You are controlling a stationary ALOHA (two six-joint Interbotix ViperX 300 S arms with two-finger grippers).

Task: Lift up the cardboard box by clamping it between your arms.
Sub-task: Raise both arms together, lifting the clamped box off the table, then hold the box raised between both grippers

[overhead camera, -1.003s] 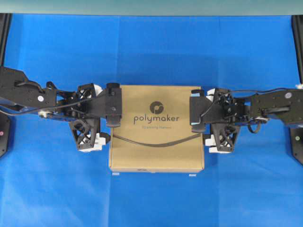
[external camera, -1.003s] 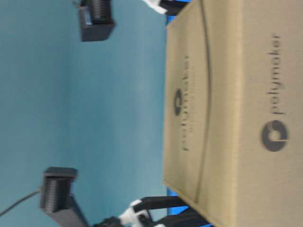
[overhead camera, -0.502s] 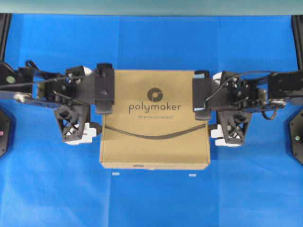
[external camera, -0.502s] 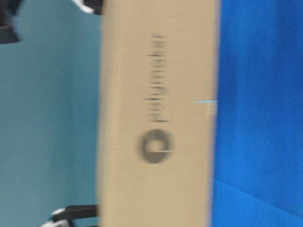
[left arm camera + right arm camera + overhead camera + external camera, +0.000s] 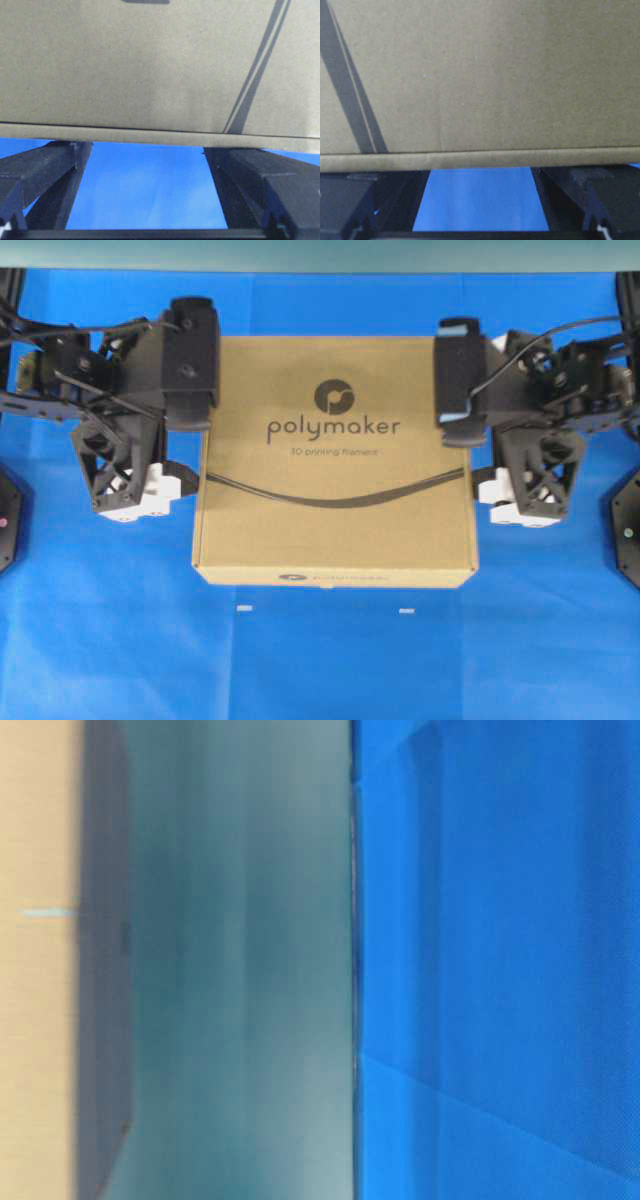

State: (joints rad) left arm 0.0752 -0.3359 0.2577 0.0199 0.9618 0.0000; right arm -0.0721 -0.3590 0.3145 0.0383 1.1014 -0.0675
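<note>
**A:** How are my pincers?

**B:** The left pincer (image 5: 150,455) and the right pincer (image 5: 515,465) both stand wide apart. They pinch nothing. They just press flat on the two sides of the cardboard box (image 5: 333,465).

**A:** Where is the box?

**B:** Up in the air, over the middle of the blue table (image 5: 320,670).

**A:** I think it's stiff but smooth. It could slip, so I squeeze the side walls evenly.

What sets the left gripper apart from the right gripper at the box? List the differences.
The left gripper presses the left side of the cardboard box; the right gripper presses the right side. The left one's camera housing is all black; the right one's has pale blue edges. Shared: both stand wide open, fingers straddling the box edge, clamping it between them above the blue cloth.
</note>
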